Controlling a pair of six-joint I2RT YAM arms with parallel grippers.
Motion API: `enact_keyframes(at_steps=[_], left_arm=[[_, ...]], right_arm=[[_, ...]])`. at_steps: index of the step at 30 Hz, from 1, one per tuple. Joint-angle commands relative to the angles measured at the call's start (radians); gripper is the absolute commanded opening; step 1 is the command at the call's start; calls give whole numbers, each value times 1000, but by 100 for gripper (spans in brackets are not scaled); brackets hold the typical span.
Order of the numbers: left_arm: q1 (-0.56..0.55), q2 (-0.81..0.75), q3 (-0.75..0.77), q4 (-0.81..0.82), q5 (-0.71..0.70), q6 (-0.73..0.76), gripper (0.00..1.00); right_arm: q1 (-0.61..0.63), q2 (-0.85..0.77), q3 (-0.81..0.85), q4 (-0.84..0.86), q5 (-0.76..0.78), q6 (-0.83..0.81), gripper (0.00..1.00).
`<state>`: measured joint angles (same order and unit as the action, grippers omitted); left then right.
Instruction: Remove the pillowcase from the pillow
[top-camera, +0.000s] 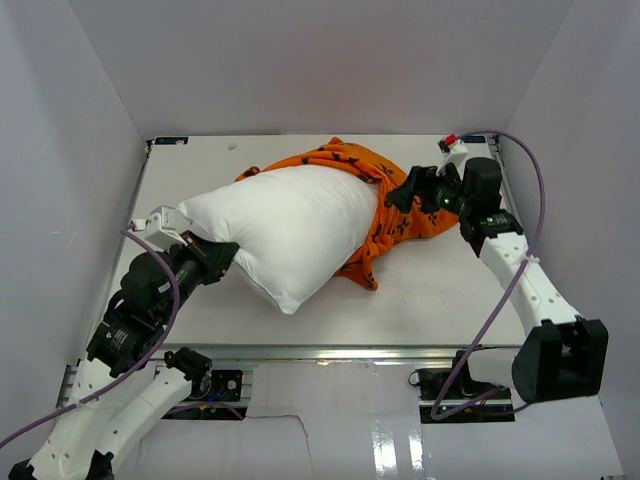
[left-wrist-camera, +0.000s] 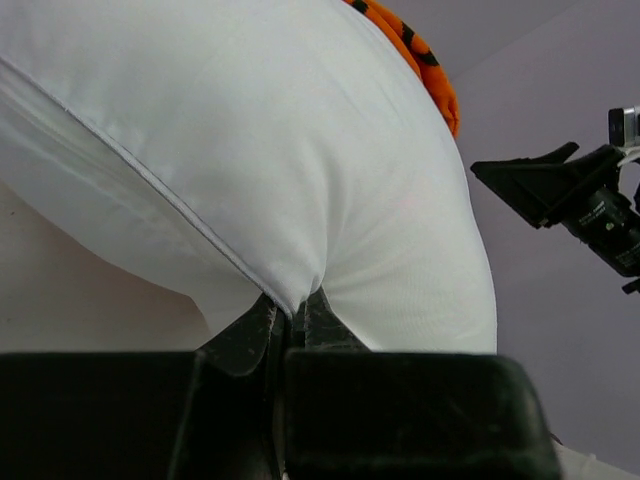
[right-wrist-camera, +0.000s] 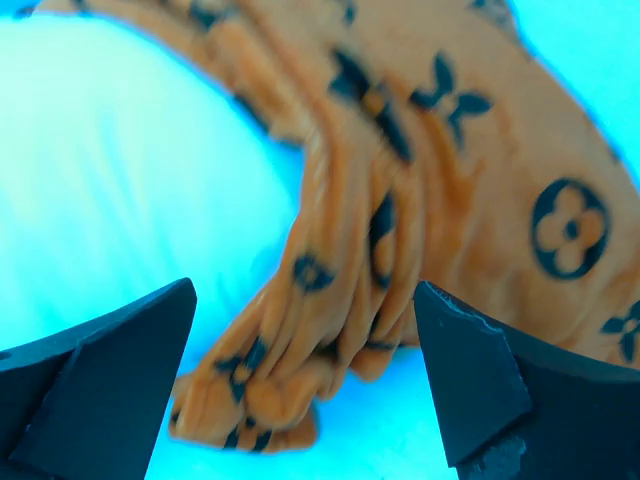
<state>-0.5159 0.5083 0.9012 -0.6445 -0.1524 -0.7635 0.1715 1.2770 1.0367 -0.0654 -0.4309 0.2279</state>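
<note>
The white pillow (top-camera: 285, 225) lies across the middle of the table, mostly bare. The orange pillowcase (top-camera: 385, 195) with black motifs is bunched around its far right end and trails toward the front. My left gripper (top-camera: 222, 257) is shut on the middle of the pillow's left edge; in the left wrist view the pillow (left-wrist-camera: 300, 150) has its seam pinched between the jaws of the left gripper (left-wrist-camera: 290, 322). My right gripper (top-camera: 408, 190) is open and empty just above the bunched pillowcase. In the right wrist view its fingers (right-wrist-camera: 110, 350) straddle the gathered orange folds (right-wrist-camera: 340, 300) without touching.
White walls close in the table (top-camera: 440, 290) at the left, back and right. A small red and white fitting (top-camera: 452, 143) sits on the right arm's wrist. The right arm's body (left-wrist-camera: 590, 205) shows beyond the pillow in the left wrist view.
</note>
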Motion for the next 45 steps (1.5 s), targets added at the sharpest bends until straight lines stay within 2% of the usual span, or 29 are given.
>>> enact_keyframes(at_steps=[1,5,8,11,12,13,14,16,18,20,22,23,25,28,32,37,43,45], left_arm=[[5,7,-2,112,-16,0,0],[4,4,-2,117,-6,-13,0],[4,13,10,117,8,-16,0],[5,27,41,117,25,-17,0],[4,32,51,114,28,-16,0],[4,39,79,109,33,-14,0],[5,42,96,108,36,-13,0],[4,52,143,94,40,-10,0],[5,58,174,85,50,-7,0],[5,70,214,72,62,0,0],[4,85,267,56,79,12,0],[5,102,290,33,89,26,0],[4,121,338,10,91,42,0],[4,159,489,-56,108,59,0],[4,193,588,-67,227,43,0],[4,188,599,-72,324,30,0],[4,184,729,-161,309,38,0],[4,170,732,-158,385,1,0]], right_arm=[[22,-94,-153,68,-101,-32,95],[126,-157,-282,104,-103,-81,96],[221,-179,-365,136,-13,-90,97],[246,-166,-418,203,73,-58,100],[246,-147,-425,220,105,-46,97],[246,-133,-437,264,177,-18,92],[246,-119,-441,295,201,-6,76],[246,-70,-448,361,233,31,59],[247,-35,-441,369,253,44,50],[244,-27,-449,378,296,68,34],[237,-27,-457,362,414,88,8],[217,-33,-466,351,475,109,8],[185,-34,-492,342,492,129,8],[117,-22,-518,337,517,166,8],[71,39,-494,340,528,186,8],[56,91,-448,363,555,195,8],[-88,221,-356,342,518,220,8],[-127,242,-339,340,505,220,8]])
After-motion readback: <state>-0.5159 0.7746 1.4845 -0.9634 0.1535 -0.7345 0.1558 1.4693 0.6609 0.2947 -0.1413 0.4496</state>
